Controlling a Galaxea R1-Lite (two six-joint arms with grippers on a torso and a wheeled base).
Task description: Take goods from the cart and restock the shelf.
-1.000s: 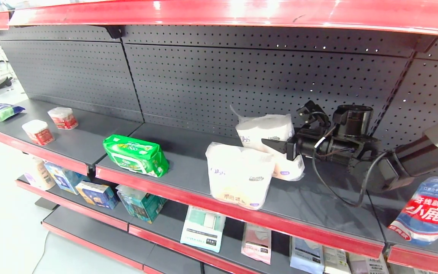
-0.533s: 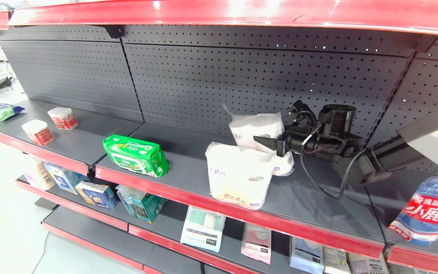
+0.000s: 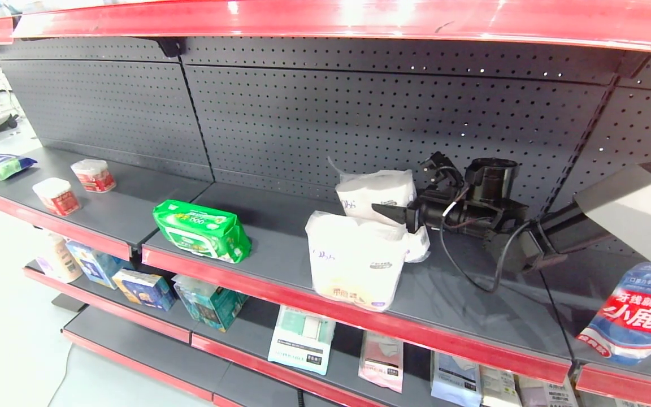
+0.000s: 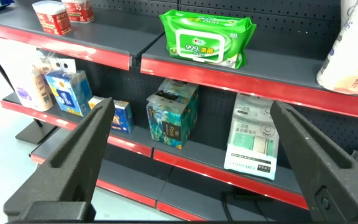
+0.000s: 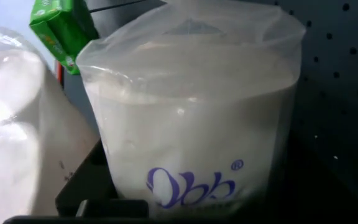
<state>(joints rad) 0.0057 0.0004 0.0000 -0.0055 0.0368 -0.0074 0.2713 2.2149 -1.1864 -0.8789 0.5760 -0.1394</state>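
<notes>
Though it is plastic-wrapped, the white tissue pack [image 3: 379,192] shows purple lettering

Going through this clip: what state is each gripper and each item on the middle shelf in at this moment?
Left gripper: jaws open, empty.
Right gripper: jaws shut on the rear tissue pack.
Front tissue pack: upright at the shelf edge, free.
Rear tissue pack: upright, gripped, behind the front one.
Green wet wipes pack: standing on its long side, free.
Red-and-white tubs: both upright.
</notes>
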